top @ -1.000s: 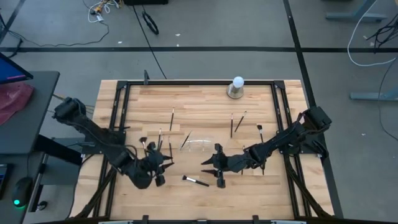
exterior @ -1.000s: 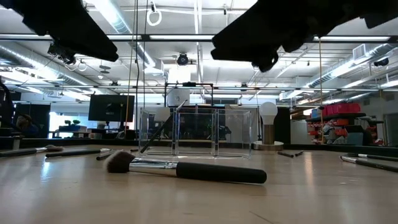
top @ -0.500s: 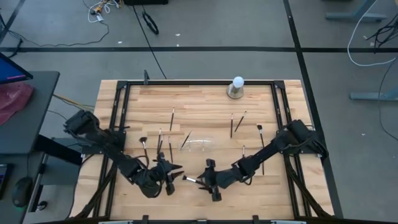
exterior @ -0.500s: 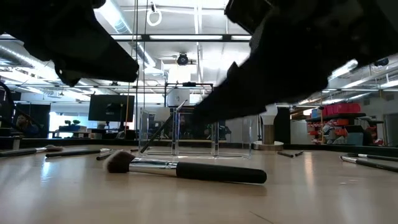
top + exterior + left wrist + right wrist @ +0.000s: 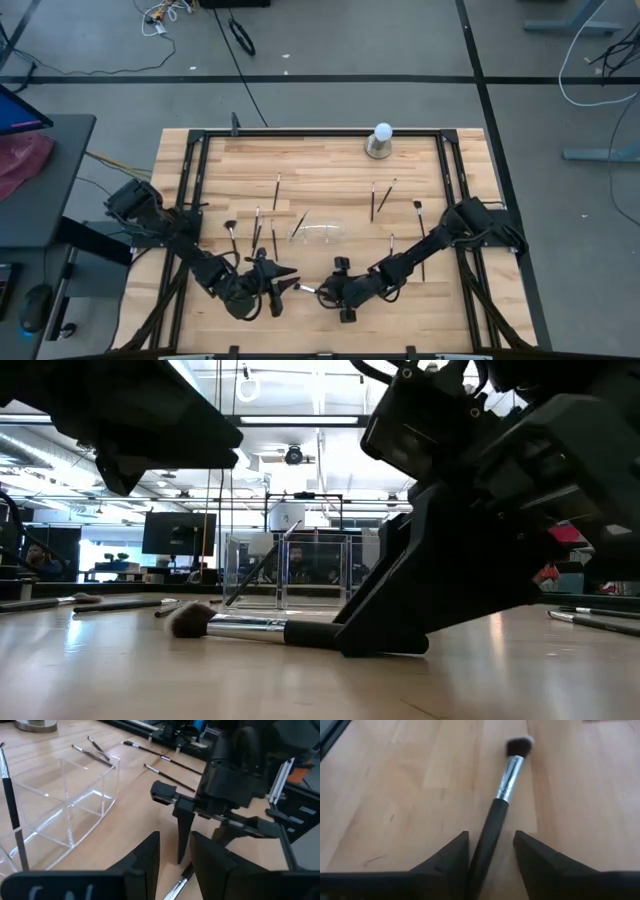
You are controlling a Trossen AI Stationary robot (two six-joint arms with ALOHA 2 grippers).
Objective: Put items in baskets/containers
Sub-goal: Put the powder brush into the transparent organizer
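The right tool (image 5: 490,850) straddled the black-handled, silver-ferruled makeup brush (image 5: 501,812) at the wooden desk's (image 5: 330,170) six o'clock, fingers parted, not yet gripping. Pickup in hand; next, close, lift, carry toward twelve o'clock to the clear plastic compartment holder (image 5: 320,233). The left tool (image 5: 272,290) hovered close at the brush's nine o'clock, narrowly open, empty.

The right gripper (image 5: 325,294) now sits lower beside the clear holder (image 5: 318,233), fingers straddling the makeup brush (image 5: 496,815) handle; the left gripper (image 5: 283,285) is closer.
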